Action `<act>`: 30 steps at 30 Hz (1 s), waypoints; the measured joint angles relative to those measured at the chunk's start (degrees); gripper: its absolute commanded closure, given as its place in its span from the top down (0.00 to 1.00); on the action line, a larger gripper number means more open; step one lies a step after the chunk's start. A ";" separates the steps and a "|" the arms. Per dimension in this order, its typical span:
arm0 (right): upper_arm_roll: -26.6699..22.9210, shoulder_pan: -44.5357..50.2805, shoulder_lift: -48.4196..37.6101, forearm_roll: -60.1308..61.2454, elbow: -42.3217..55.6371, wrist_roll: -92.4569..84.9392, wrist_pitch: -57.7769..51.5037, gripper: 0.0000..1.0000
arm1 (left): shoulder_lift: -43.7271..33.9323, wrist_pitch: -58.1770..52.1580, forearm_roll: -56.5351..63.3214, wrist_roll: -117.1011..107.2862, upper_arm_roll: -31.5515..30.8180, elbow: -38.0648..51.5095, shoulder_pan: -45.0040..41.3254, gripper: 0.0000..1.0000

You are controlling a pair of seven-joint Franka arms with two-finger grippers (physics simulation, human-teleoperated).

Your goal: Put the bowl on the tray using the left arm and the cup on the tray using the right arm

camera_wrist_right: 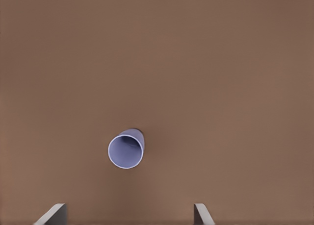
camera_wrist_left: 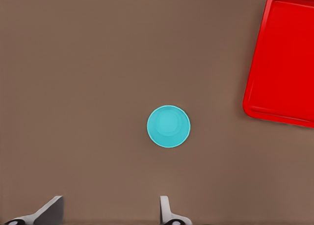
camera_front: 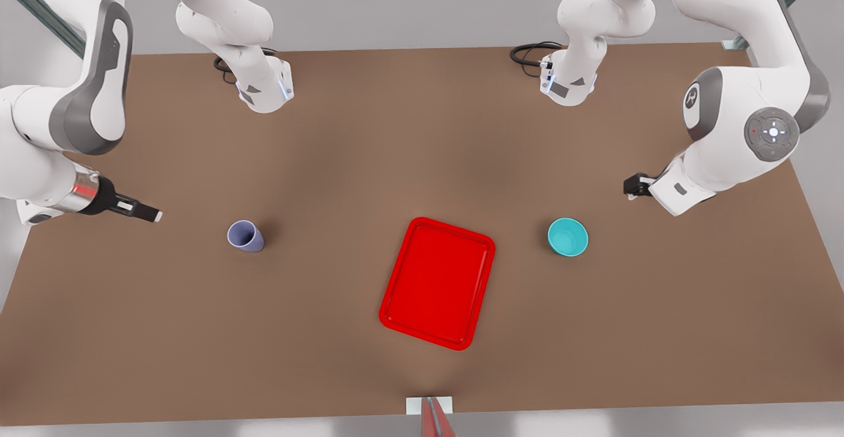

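Observation:
The turquoise bowl [camera_front: 568,237] stands upright on the brown table, at the front view's right of the red tray [camera_front: 438,283]. My left gripper [camera_front: 633,186] hovers above and beyond the bowl, apart from it. In the left wrist view the bowl [camera_wrist_left: 168,126] lies ahead of the open left gripper [camera_wrist_left: 110,211], with the tray [camera_wrist_left: 284,58] off to one side. The lavender cup [camera_front: 245,235] stands at the front view's left. My right gripper [camera_front: 135,209] hangs further left, clear of it. The right wrist view has the cup [camera_wrist_right: 126,150] ahead of the open right gripper [camera_wrist_right: 127,213].
Both arm bases [camera_front: 264,87] [camera_front: 570,81] sit at the table's far edge with black cables [camera_front: 527,51] beside them. A small white bracket [camera_front: 428,405] sits at the near edge. Bare tabletop surrounds the tray, the cup and the bowl.

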 measured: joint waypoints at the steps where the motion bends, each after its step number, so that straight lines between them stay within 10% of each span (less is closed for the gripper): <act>1: 0.00 -0.05 0.00 0.00 0.00 0.00 0.07 1.00 | 1.16 0.09 -0.02 0.17 -0.09 -0.27 0.27 1.00; 7: 0.00 0.08 0.21 0.00 0.57 0.00 0.09 1.00 | 12.36 27.66 -6.78 2.47 0.17 -23.97 1.71 1.00; 18: 0.27 0.62 0.35 1.49 1.23 -2.61 2.45 1.00 | 20.12 37.17 -14.58 10.48 -0.38 -26.18 3.97 1.00; 24: 0.42 0.64 0.44 1.99 0.79 -8.22 1.67 1.00 | 21.44 37.89 -15.18 10.31 -0.44 -25.65 3.11 0.21; 30: 0.41 0.49 0.81 2.11 1.10 -12.63 0.44 1.00 | 21.84 37.89 -15.95 9.75 -0.44 -25.56 2.93 0.21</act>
